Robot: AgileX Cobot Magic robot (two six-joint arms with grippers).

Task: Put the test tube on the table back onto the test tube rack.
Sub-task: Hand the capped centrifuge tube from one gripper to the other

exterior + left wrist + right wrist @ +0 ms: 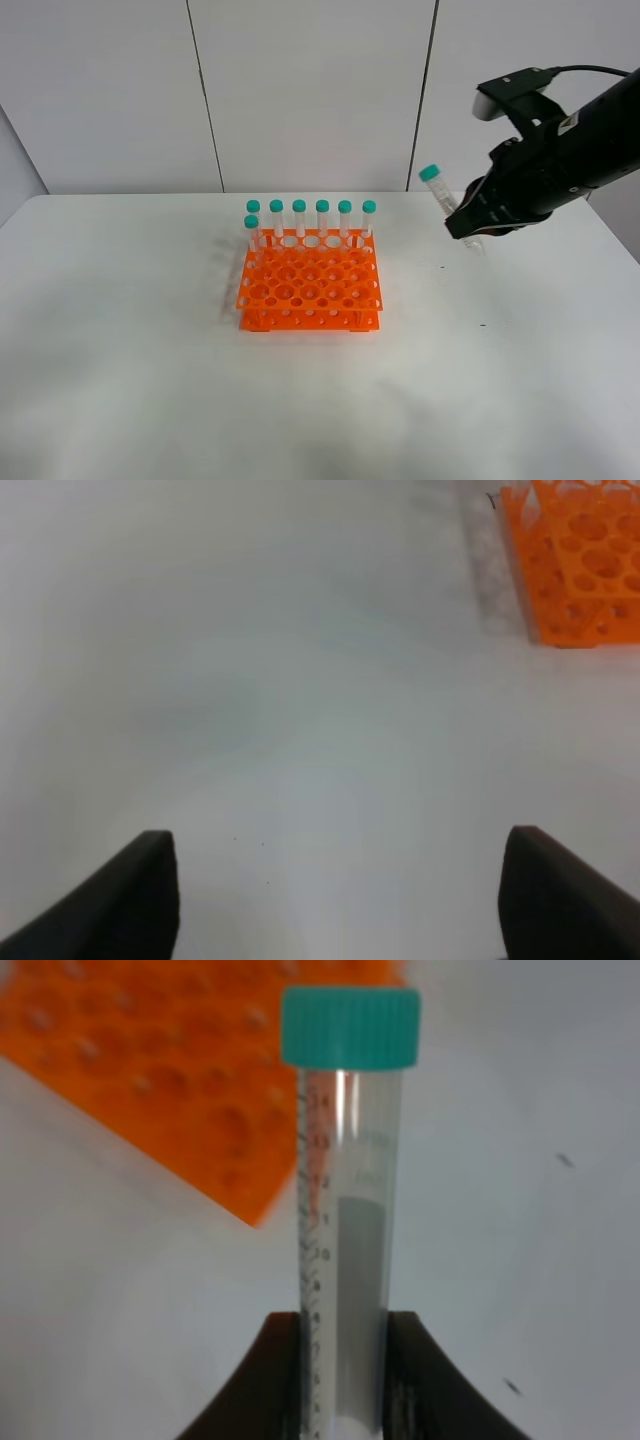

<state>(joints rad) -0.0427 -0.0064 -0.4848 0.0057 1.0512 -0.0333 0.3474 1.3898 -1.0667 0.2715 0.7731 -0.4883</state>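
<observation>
**Right claw holds the tube up in the air, off to the side of the rack**

From the high camera, the right claw (pixel 468 225) is shut tight on the test tube (pixel 445 200). The tube is up off the table (pixel 120 350) and leans, with its green cap pointing up and toward the rack. It is to the right of the test tube rack (pixel 310 285), well apart from it. The orange rack sits on the table near the middle. Seven other tubes (pixel 322 220) with green caps stand in it, six in the back row and one more at the left end, just in front. The left claw does not show in this view.

The left wrist camera shows the left claw (pixel 340 840) wide open with nothing in it. Its two dark fingers (pixel 140 900) are far apart over the bare white table (pixel 250 680). A corner of the rack (pixel 585 570) shows far off. From this picture I cannot tell how high the claw hangs.

The right wrist camera shows the right claw (pixel 345 1360) with its fingers (pixel 270 1380) pressed on both sides of the clear tube (pixel 348 1210), low down on it. The green cap is at the far end. The rack (pixel 150 1070) lies behind it, blurry, on the table (pixel 520 1260).
</observation>
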